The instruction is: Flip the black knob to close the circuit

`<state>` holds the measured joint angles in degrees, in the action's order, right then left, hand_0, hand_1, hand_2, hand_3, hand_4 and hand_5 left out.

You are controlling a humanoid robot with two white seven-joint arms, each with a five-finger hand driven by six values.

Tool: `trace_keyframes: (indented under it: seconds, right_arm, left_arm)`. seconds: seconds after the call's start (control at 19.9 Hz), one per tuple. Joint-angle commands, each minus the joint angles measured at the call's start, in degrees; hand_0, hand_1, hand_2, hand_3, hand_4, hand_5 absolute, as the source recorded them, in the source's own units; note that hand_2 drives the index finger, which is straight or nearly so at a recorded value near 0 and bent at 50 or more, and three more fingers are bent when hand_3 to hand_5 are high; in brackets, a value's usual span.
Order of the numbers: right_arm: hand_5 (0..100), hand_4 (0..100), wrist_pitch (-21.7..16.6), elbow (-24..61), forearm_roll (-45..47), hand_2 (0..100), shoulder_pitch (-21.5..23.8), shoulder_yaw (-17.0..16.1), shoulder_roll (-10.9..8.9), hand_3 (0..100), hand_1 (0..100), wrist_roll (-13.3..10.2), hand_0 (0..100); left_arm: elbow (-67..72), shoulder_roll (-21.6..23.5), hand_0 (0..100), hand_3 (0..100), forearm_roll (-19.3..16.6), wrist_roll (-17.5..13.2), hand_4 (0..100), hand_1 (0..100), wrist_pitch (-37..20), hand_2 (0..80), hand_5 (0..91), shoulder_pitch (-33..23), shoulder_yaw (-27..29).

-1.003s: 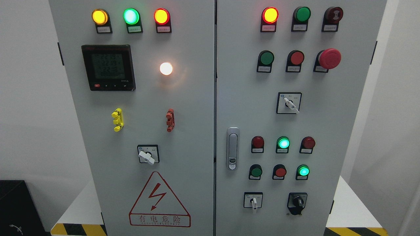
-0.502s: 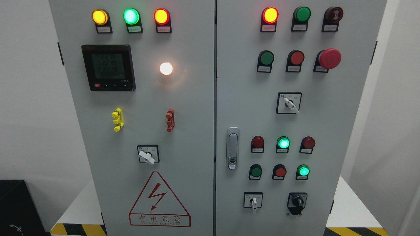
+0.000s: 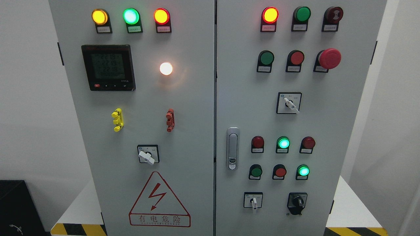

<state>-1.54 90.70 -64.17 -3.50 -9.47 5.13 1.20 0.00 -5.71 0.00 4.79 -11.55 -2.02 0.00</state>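
Note:
A grey electrical cabinet [image 3: 197, 108] with two doors fills the head view. The black knob [image 3: 297, 202] sits at the lower right of the right door, on a black base plate, its pointer turned up and to the left. Left of it is a small selector switch [image 3: 253, 201] with a white handle pointing down. Neither of my hands nor any part of my arms shows in the picture.
Lit lamps run along the top, with green lamps [image 3: 283, 143] lit lower right. A red mushroom stop button [image 3: 329, 58], a door latch [image 3: 232, 148], two more white-handled selectors [image 3: 289, 103] [image 3: 147, 154] and a digital meter [image 3: 108, 67] are on the doors.

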Motion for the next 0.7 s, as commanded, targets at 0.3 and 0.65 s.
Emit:
trace_keyframes:
  seconds: [0.3, 0.65]
  right_arm:
    - [81, 81, 3.3, 1.0, -0.8, 82, -4.8, 0.0, -0.39, 100, 14, 1.2, 0]
    - [81, 82, 5.8, 1.9, -0.9, 82, -6.4, -0.3, -0.39, 100, 15, 2.5, 0]
  left_arm:
    - [1.2, 0.0, 12, 0, -1.2, 0.0, 0, 56, -0.1, 0.0, 0.0, 0.0, -1.1]
    - [1.2, 0.0, 12, 0, -1.1, 0.0, 0, 56, 0.0, 0.0, 0.0, 0.0, -1.1]
